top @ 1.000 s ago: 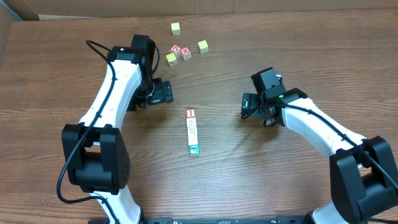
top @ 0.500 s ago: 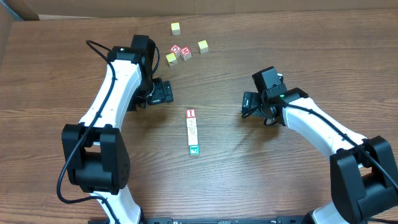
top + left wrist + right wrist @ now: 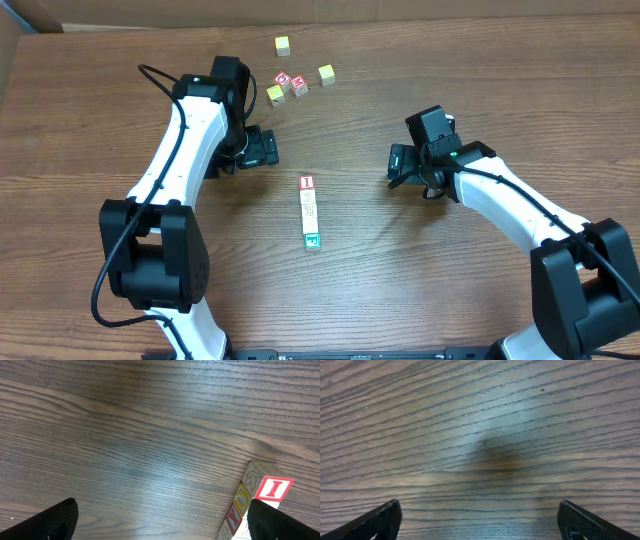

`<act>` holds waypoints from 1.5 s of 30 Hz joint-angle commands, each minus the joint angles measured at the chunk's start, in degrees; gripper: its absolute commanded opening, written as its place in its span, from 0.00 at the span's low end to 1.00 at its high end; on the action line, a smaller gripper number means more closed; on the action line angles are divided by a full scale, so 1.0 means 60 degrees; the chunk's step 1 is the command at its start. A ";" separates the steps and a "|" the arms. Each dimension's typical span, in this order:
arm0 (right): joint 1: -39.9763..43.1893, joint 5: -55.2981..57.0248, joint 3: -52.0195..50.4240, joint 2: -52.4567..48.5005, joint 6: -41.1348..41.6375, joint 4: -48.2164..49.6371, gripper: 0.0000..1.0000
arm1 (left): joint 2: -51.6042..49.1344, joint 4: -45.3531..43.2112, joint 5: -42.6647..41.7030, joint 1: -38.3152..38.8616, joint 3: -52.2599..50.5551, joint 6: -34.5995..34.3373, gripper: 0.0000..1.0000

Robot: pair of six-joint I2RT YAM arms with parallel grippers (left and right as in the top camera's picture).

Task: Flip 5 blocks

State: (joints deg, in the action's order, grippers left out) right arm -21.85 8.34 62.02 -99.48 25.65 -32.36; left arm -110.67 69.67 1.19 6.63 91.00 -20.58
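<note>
The five blocks (image 3: 309, 211) lay in one straight row on the brown wooden table (image 3: 450, 290), each touching the next. The red-and-white block (image 3: 307, 182) was at the far end and the green block (image 3: 313, 241) at the near end. The left gripper (image 3: 268, 152) hung near the row's far end with its jaws wide open, holding nothing. The right gripper (image 3: 396, 168) was on the other side, well apart from the row, also wide open and holding nothing. Three yellow cubes (image 3: 283, 44) and two red cubes (image 3: 299, 86) sat far back.
</note>
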 commanded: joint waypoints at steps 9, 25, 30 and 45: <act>0.0011 0.0106 0.0182 0.0248 -0.0033 0.0062 1.00 | 0.0889 0.0018 0.0146 -0.0040 -0.0087 0.0219 1.00; 0.0011 0.0106 0.0182 0.0248 -0.0033 0.0058 1.00 | 0.5818 0.0025 0.0146 -0.0040 -0.0087 0.0219 1.00; 0.0011 0.0106 0.0182 0.0248 -0.0033 0.0062 1.00 | 0.7402 0.0029 0.0146 -0.0040 -0.0087 0.0219 1.00; 0.0011 0.0106 0.0182 0.0248 -0.0033 0.0062 1.00 | 0.8721 0.1599 -0.0168 -0.0044 -0.0401 0.0215 1.00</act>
State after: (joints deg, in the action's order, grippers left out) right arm -21.85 8.36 62.02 -99.48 25.63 -32.25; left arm -59.37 78.72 1.10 6.63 89.82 -20.58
